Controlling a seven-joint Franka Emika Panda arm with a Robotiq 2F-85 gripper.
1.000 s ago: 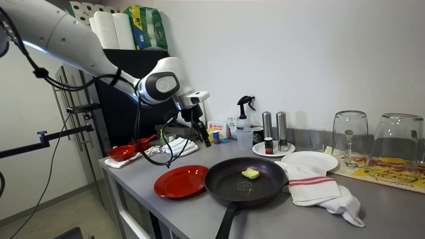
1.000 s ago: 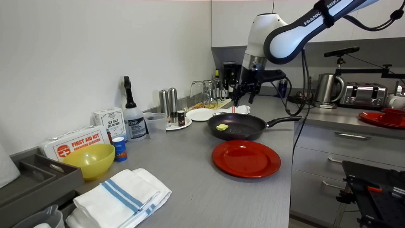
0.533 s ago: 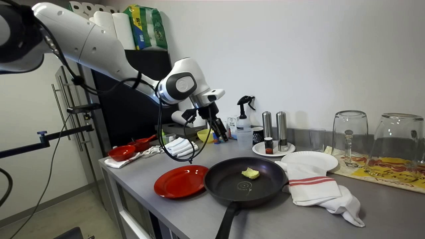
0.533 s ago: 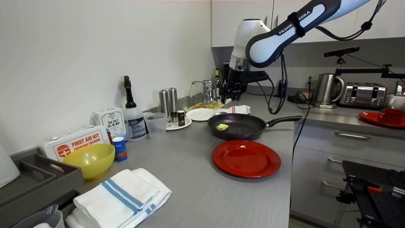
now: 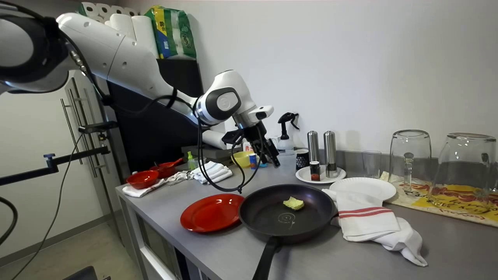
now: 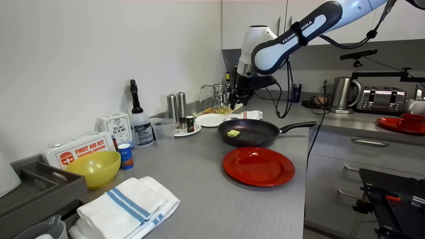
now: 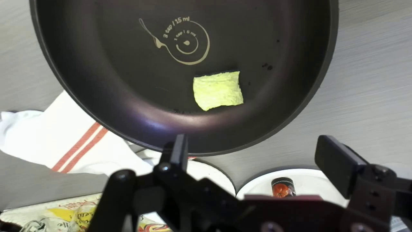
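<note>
Wrist view: gripper [image 7: 251, 146] spread wide near pan [image 7: 145, 83], yellow piece [image 7: 218, 90] inside; both exterior views: handle [image 6: 298, 125] too, jaw gap unclear.

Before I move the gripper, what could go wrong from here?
In the wrist view, one finger of the open gripper overlaps the rim of the pan, so a straight descent might strike it. The cables hang in a loose loop and could snag. The pan's handle juts out; a knock may swing the pan.
</note>
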